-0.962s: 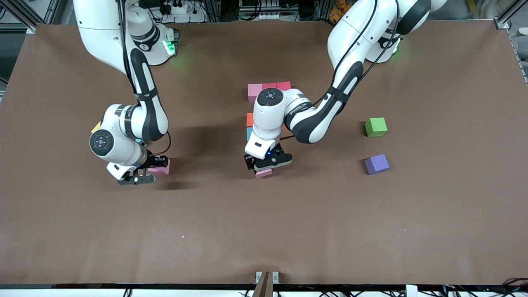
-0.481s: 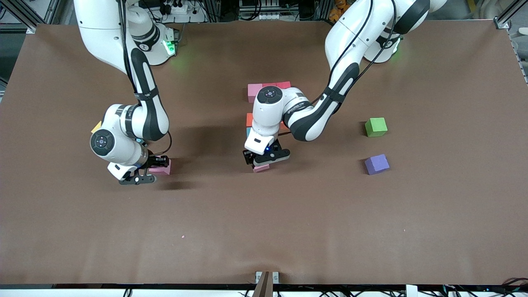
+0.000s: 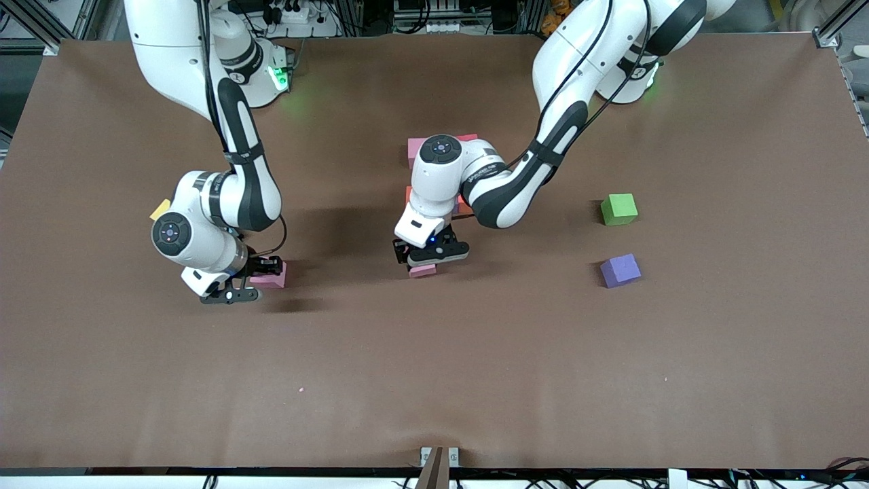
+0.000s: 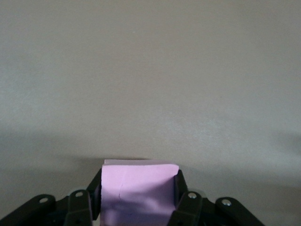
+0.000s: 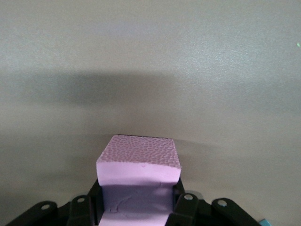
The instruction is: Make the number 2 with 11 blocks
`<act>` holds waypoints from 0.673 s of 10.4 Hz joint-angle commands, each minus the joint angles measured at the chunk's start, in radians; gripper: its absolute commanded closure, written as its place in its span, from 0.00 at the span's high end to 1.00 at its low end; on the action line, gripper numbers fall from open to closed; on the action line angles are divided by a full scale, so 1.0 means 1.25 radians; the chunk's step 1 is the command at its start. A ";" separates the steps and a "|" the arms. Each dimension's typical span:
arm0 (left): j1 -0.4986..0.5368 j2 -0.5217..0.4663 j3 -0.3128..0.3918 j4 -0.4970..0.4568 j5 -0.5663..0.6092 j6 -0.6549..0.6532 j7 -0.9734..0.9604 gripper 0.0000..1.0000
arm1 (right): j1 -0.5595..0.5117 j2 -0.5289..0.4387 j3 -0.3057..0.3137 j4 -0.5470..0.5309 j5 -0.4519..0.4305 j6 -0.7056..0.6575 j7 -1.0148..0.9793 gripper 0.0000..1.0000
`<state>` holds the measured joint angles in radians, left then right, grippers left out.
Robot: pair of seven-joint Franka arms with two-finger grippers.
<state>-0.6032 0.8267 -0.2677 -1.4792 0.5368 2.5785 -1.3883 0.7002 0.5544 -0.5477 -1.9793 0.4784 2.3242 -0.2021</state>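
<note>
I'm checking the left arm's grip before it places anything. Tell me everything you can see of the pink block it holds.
The pink block is a small cube of matte, foam-like material, pale pink with a faint crease on the face toward the wrist camera. The left gripper is shut on it, one dark finger pressed against each side. It sits square between them. From the front only its lower edge shows beneath the gripper, just nearer the camera than the partly hidden group of coloured blocks at mid-table.

Brown table [image 3: 475, 380] — green cube [image 3: 618, 208], purple cube [image 3: 620, 270], yellow cube [image 3: 160, 208] on it.
</note>
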 commanded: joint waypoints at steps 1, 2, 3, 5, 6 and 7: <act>0.009 -0.035 -0.004 -0.071 0.070 0.066 0.014 0.47 | 0.002 -0.018 0.000 -0.007 0.021 -0.009 0.001 0.57; 0.011 -0.040 -0.004 -0.089 0.092 0.085 0.005 0.47 | 0.002 -0.018 0.000 -0.007 0.021 -0.009 0.001 0.57; 0.011 -0.046 -0.004 -0.100 0.099 0.086 0.004 0.47 | 0.002 -0.018 0.000 -0.007 0.021 -0.009 0.001 0.57; 0.011 -0.061 -0.004 -0.121 0.101 0.086 0.006 0.47 | 0.002 -0.018 0.000 -0.007 0.022 -0.008 0.001 0.57; 0.013 -0.065 -0.004 -0.128 0.101 0.086 0.007 0.47 | 0.002 -0.018 0.000 -0.007 0.021 -0.008 0.001 0.57; 0.013 -0.066 -0.004 -0.131 0.101 0.086 0.007 0.47 | 0.002 -0.018 0.000 -0.008 0.022 -0.008 0.001 0.58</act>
<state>-0.6002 0.7859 -0.2683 -1.5908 0.6350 2.6729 -1.3770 0.7007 0.5544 -0.5478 -1.9793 0.4876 2.3242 -0.2021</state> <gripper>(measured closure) 0.401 0.423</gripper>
